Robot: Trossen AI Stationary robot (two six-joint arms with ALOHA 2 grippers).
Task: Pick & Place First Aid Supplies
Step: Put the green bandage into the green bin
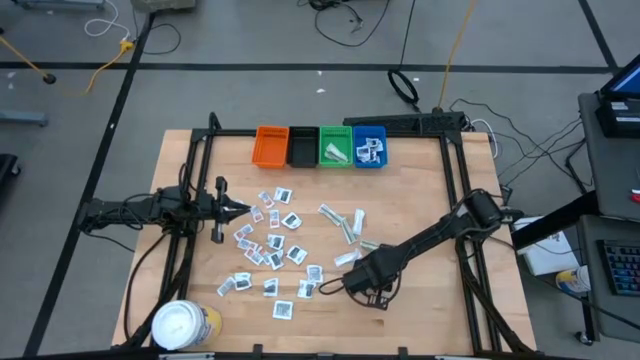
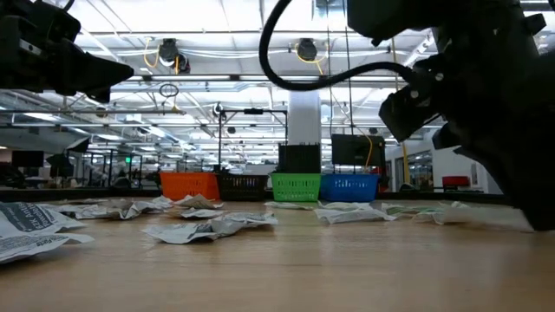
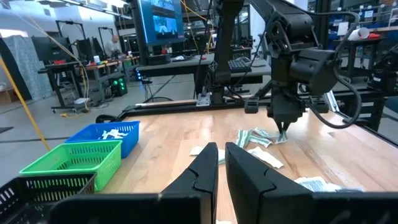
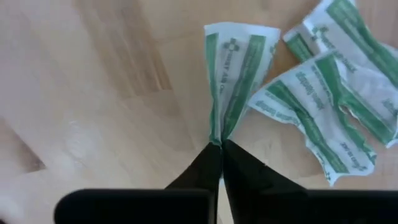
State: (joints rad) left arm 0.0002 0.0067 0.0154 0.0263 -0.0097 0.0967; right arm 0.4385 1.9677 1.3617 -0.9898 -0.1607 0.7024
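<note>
Many first aid supplies lie flat on the wooden table: white squarish sachets (image 1: 268, 240) left of centre and green-white strip wrappers (image 1: 342, 222) right of centre. My right gripper (image 1: 350, 278) points down at the near right of the pile and is shut on one strip wrapper (image 4: 239, 74); two more wrappers (image 4: 329, 106) lie beside it. It also shows in the left wrist view as my right gripper (image 3: 283, 130). My left gripper (image 1: 238, 208) hovers level at the table's left, shut and holding nothing. My right gripper pinches one narrow end of the strip wrapper (image 4: 217, 132) between its two fingertips, coming from above and pointing down. That end is bunched into a crease at the fingers. The rest of the wrapper fans out and lies on the table.
Four bins stand in a row at the far edge: orange (image 1: 270, 146), black (image 1: 302, 146), green (image 1: 335, 148) and blue (image 1: 369, 148), the last two holding packets. A white-lidded yellow tub (image 1: 182, 325) sits at the near left corner. Bare wood (image 1: 440, 200) lies to the right.
</note>
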